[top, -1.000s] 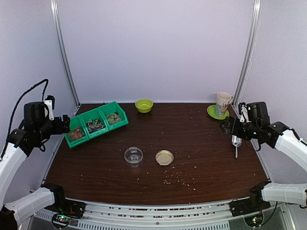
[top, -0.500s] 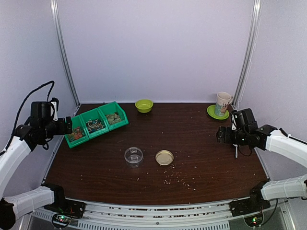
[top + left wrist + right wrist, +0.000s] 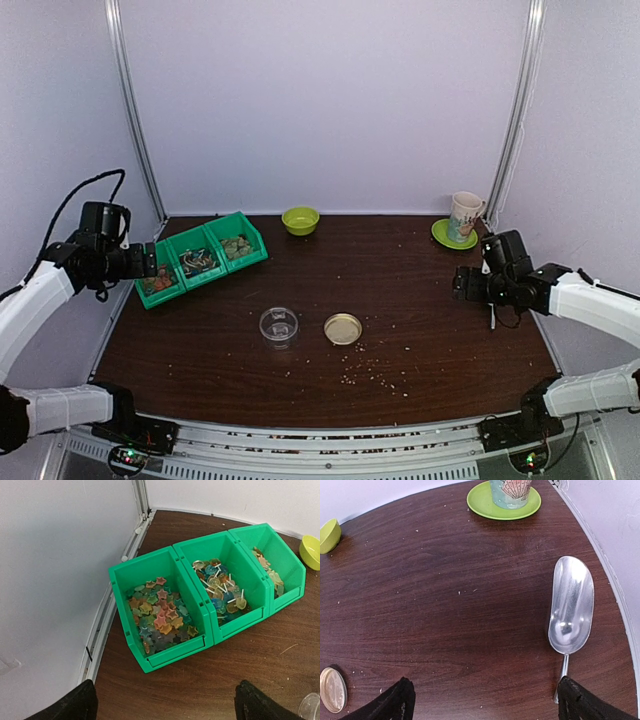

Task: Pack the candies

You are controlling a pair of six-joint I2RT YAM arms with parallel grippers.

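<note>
Smooth green plastic bins [image 3: 175, 654], glossy candies [image 3: 159, 616], shiny metal scoop [image 3: 571, 605], dark wood-grain table [image 3: 445, 605]

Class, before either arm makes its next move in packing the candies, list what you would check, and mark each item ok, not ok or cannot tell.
1. Right gripper open and empty: ok.
2. Left gripper open and empty: ok.
3. Metal scoop lying free and empty: ok.
4. Scoop handle centred in the right gripper: not ok, it sits off to one side.
5. Candies reachable in the open green bins: ok.
6. Clear container uncovered: ok, the gold lid lies beside it. Whether it is empty: cannot tell.
</note>
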